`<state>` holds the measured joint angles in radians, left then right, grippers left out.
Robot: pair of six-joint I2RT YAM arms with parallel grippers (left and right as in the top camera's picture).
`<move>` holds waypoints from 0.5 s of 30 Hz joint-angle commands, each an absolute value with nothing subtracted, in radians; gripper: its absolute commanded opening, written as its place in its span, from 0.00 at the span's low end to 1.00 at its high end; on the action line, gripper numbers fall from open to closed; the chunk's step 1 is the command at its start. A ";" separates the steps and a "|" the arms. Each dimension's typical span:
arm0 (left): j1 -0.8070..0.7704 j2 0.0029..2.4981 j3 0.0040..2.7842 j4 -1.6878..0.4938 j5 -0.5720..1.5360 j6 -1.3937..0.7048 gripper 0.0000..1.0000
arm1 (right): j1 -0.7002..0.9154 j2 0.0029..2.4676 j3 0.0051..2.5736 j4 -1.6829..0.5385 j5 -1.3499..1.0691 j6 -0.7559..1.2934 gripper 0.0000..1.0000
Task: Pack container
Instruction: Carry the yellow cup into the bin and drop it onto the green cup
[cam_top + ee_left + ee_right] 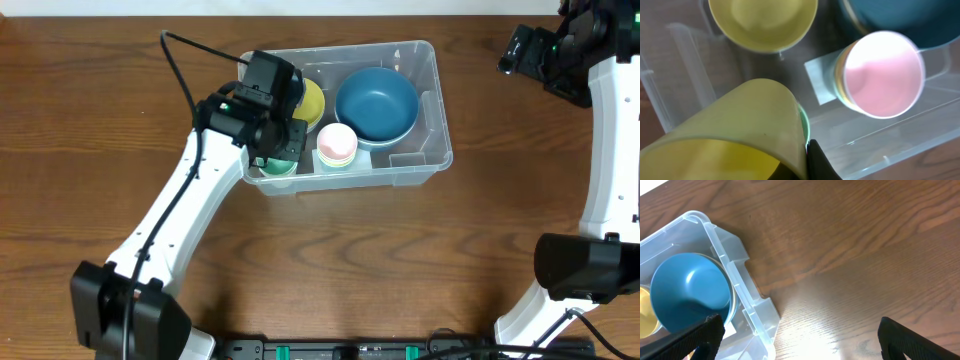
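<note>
Showing wrist-side only: held yellow cup (740, 117)

Overhead view: fixed above, facing straight down at the table (100, 120), far enough off to take in the whole container (425, 165) with wood on every side. Left wrist view: very near, within the container walls, facing down onto the pink cup (882, 75). Right wrist view: higher, off the container's end, tilted down across open wood. Shared: the blue bowl (687, 297) appears in all three views; the pink cup in overhead and left wrist.
</note>
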<state>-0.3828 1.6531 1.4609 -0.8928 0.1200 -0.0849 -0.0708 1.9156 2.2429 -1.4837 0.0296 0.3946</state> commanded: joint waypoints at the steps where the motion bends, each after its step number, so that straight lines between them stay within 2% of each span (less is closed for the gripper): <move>1: -0.382 1.659 1.469 -0.906 0.081 -0.126 0.05 | -0.071 1.892 2.244 -1.485 0.029 0.407 0.99; 11: -0.383 1.660 1.469 -0.950 0.081 -0.136 0.06 | -0.071 1.892 2.244 -1.485 0.029 0.407 0.99; 12: -0.383 1.660 1.468 -0.953 0.081 -0.136 0.09 | -0.071 1.892 2.244 -1.485 0.029 0.407 0.99; 13: -0.383 1.660 1.468 -0.956 0.082 -0.136 0.17 | -0.071 1.892 2.244 -1.485 0.029 0.407 0.99; 15: -0.383 1.660 1.468 -0.960 0.082 -0.136 0.41 | -0.071 1.892 2.244 -1.485 0.029 0.407 0.99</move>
<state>-0.3832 1.6554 1.4609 -0.9493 0.0971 -0.1326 -0.0708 1.9156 2.2429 -1.4837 0.0296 0.3946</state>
